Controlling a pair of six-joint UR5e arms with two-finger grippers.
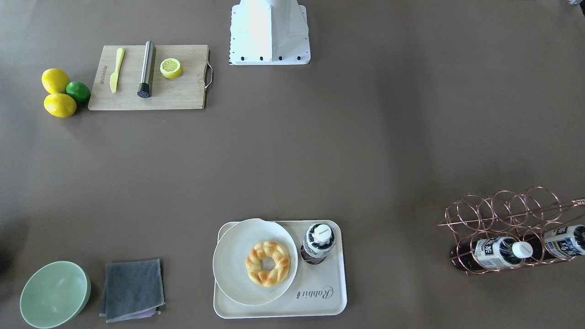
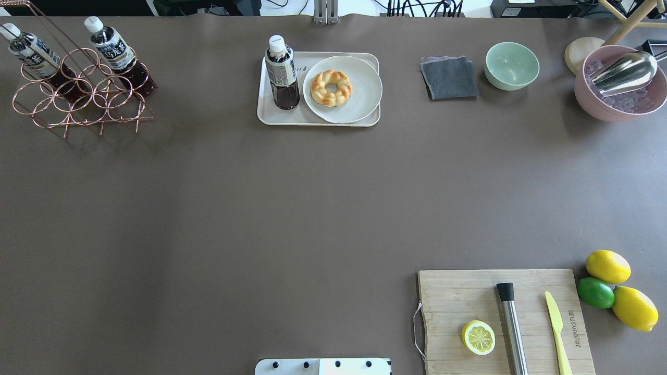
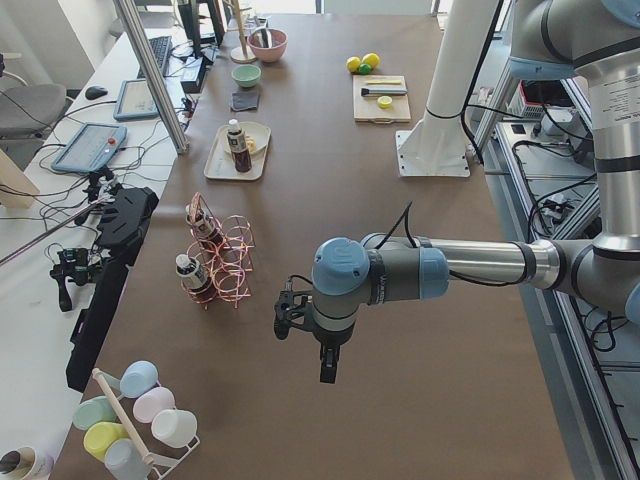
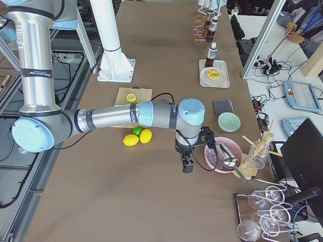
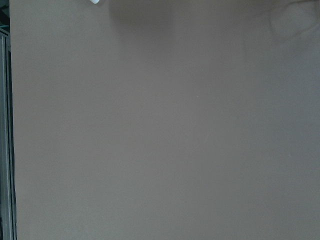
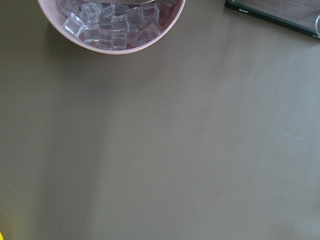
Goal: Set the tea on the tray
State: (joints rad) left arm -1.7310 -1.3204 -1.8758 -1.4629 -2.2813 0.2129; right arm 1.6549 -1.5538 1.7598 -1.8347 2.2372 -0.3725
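A tea bottle point(image 1: 318, 242) with a white cap stands upright on the cream tray point(image 1: 320, 299), next to a white plate point(image 1: 233, 274) with a ring pastry. It also shows in the overhead view point(image 2: 282, 73) on the tray point(image 2: 271, 119). Neither gripper shows in the overhead or front views. My left gripper point(image 3: 328, 370) hangs over bare table near the rack end, far from the tray. My right gripper point(image 4: 187, 166) hangs next to the pink ice bowl point(image 4: 218, 155). I cannot tell whether either is open or shut. Both wrist views show no fingers.
A copper wire rack point(image 2: 78, 96) at the left far corner holds two more tea bottles point(image 2: 115, 49). A grey cloth point(image 2: 448, 78), a green bowl point(image 2: 511, 65) and the ice bowl point(image 2: 620, 86) stand along the far edge. A cutting board point(image 2: 469, 291) with lemons point(image 2: 607, 266) lies near right.
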